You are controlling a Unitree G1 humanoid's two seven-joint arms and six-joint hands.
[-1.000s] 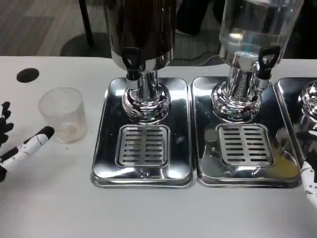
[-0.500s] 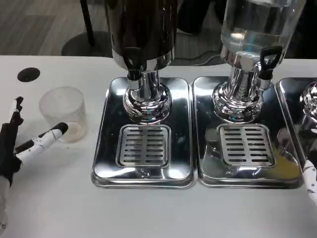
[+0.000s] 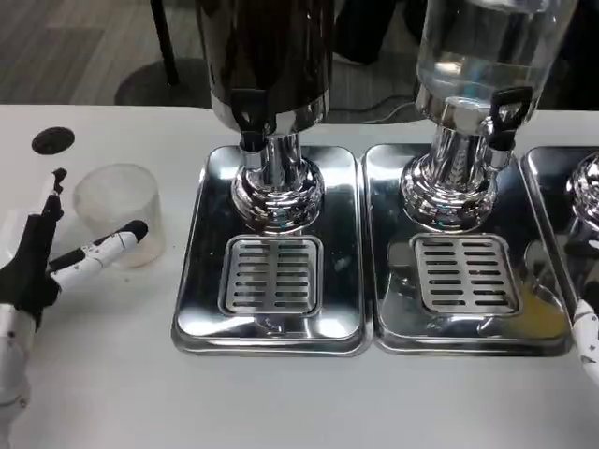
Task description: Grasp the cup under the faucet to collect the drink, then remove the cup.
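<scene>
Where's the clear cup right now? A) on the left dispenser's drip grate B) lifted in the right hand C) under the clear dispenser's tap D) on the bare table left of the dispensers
D: the clear cup stands on the white table, left of the left drip tray, with the left hand open beside it.

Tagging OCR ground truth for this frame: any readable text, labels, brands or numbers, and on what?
None readable.
Cup: clear plastic, no print seen.
Dark dispenser and clear dispenser: no label or brand visible.
Drip trays: bare metal, only reflections.
Left robot hand: no markings legible.
</scene>
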